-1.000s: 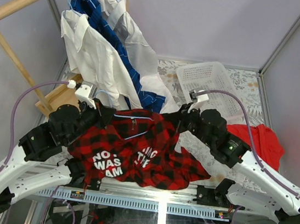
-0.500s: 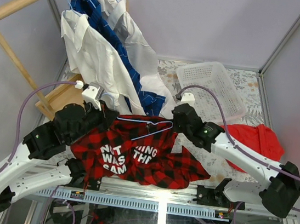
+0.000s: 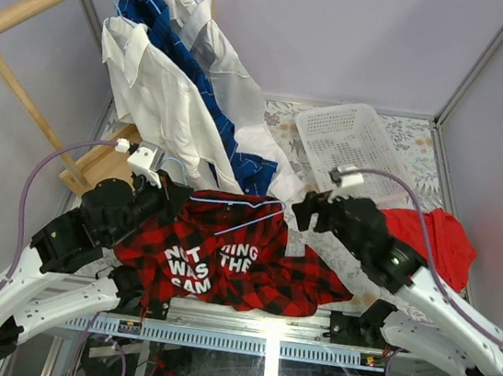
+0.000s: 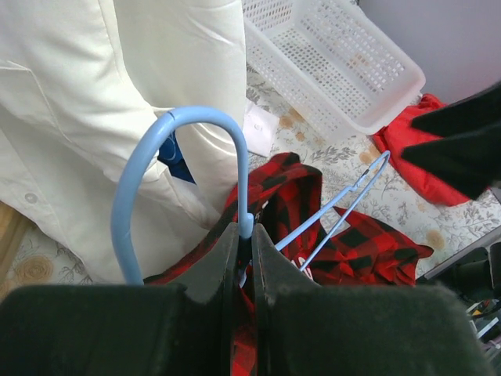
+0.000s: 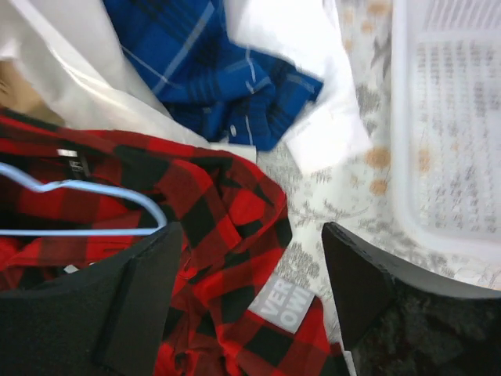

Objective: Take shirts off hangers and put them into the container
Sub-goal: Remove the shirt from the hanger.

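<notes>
The red-and-black plaid shirt (image 3: 250, 267) hangs in the air in front of both arms, with a light-blue wire hanger (image 3: 241, 207) still inside its collar. My left gripper (image 4: 244, 232) is shut on the hanger's neck, just under the hook (image 4: 168, 133). My right gripper (image 3: 301, 213) hangs open above the shirt's right edge (image 5: 235, 227), holding nothing. The white perforated container (image 3: 394, 151) stands at the back right, seen also in the left wrist view (image 4: 337, 63). Two white shirts (image 3: 166, 93) and a dark blue checked one (image 3: 209, 99) hang from the rack.
A wooden rack (image 3: 44, 3) rises at the back left. A plain red cloth (image 3: 435, 235) lies to the right of my right arm. The blue shirt's tail (image 5: 211, 78) and a white shirt's hem (image 5: 329, 117) trail onto the patterned tabletop (image 5: 352, 204).
My right gripper has opened, let go of the plaid shirt and drawn back to the right. The shirt still hangs in the air, and the left gripper keeps its hold on the hanger.
</notes>
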